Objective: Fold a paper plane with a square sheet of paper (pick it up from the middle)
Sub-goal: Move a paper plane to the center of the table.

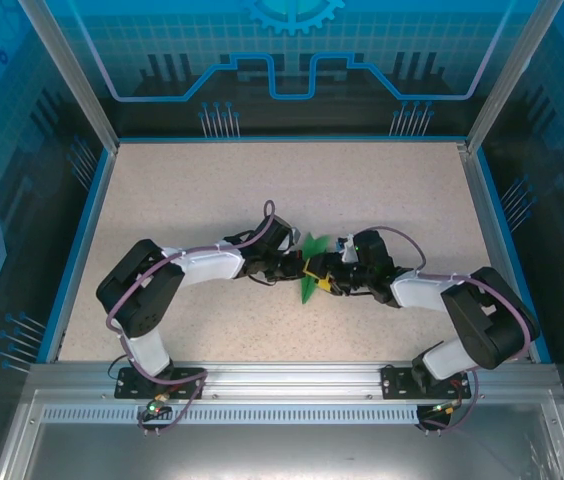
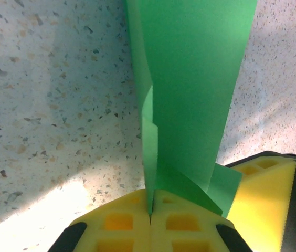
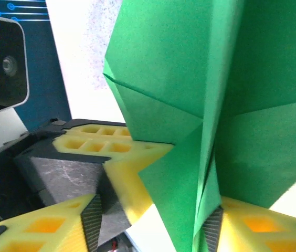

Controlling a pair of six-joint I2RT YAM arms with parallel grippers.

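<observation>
Top view, starting left: logged left arm (image 1: 152, 290) bent in from its base toward the middle of the speckled table (image 1: 212, 190). Found left gripper (image 1: 300, 270) there, hard against the left flank of the folded green paper (image 1: 313, 250).

Checked from the left wrist: left fingers (image 2: 122, 223) pressed flat together, seam tight, clamped on the lower edge of the paper. Several green layers fanning out from that pinch, one long crease running up from the seam. Speckled surface on both sides behind the green.

Middle of top view: paper squarely between the two grippers, at table centre, one pointed end aimed at the far wall, the other at the near edge. Cannot tell whether touching the table or held just off it.

Right of the paper: found right gripper (image 1: 324, 280) close in on the opposite flank, nose to nose with the left one. Checked from the right wrist: jaws apart, not yet closed. Paper down between them, lying against right-hand finger (image 3: 263, 233), with a plain gap to left-hand finger (image 3: 43, 228). Left gripper's yellow fingers also seen there, in the gap and beside the green.

Far right, top view: right arm (image 1: 482, 320) bent in from its base.
</observation>
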